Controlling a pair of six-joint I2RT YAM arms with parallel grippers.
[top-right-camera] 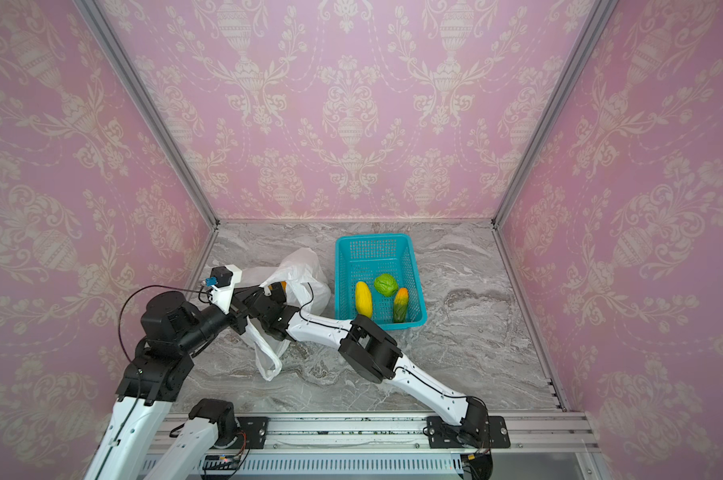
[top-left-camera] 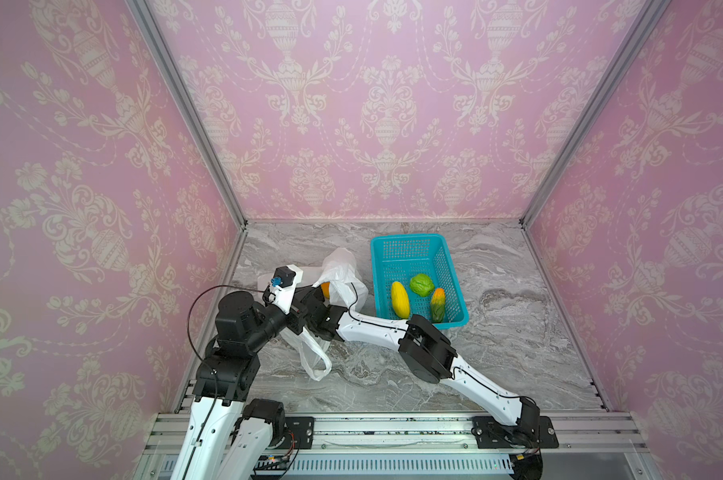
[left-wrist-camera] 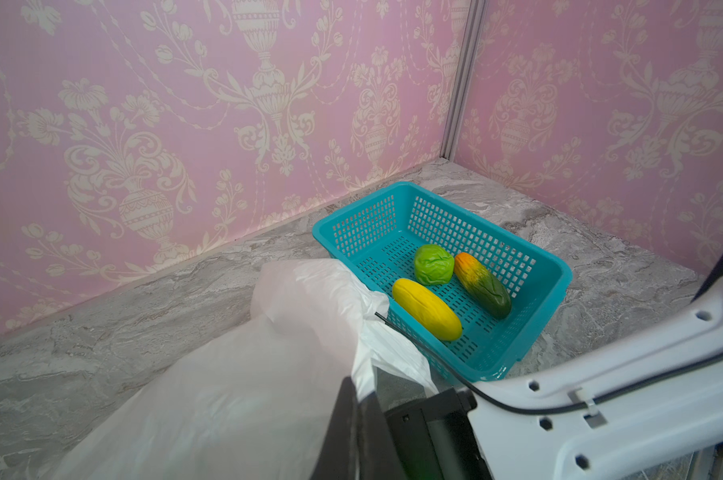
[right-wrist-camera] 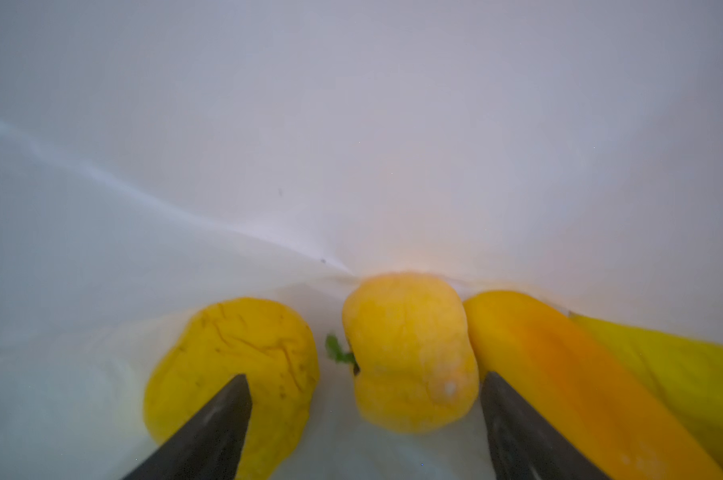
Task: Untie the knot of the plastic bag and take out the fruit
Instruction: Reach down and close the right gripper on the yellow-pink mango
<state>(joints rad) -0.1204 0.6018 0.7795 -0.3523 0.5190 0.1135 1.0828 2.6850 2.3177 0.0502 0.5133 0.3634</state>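
White, thin and crinkly, the plastic bag (top-left-camera: 339, 266) lies slumped on the grey marbled table (top-left-camera: 517, 332), just left of a teal basket (top-left-camera: 409, 239) with perforated walls. One loop handle (top-left-camera: 316, 357) trails toward the table's front edge.

The left pincer (left-wrist-camera: 351, 399) is clamped tight on a fold of the bag's film near its mouth. The right pincer (right-wrist-camera: 364, 376) is deep inside the bag, its dark fingers (right-wrist-camera: 210, 432) spread wide and gripping nothing. Between them sits a rounded matt yellow fruit (right-wrist-camera: 409, 340) with a green stalk at its side. It lies close to one finger, and I cannot tell whether they touch. The other finger crosses in front of a wrinkled round yellow fruit (right-wrist-camera: 235, 345). Beside the stalked one lie a smooth yellow-orange oblong fruit (right-wrist-camera: 559, 365) and a plain yellow fruit (right-wrist-camera: 684, 370), their long axes running roughly alongside the fingers.

Three more pieces rest in the basket: a ribbed yellow oblong (top-left-camera: 400, 299), a leafy green ball (top-left-camera: 421, 284) and an orange-green oblong (top-left-camera: 437, 304). Both oblongs lie front to back, and the orange-green one has its orange end toward the back wall.
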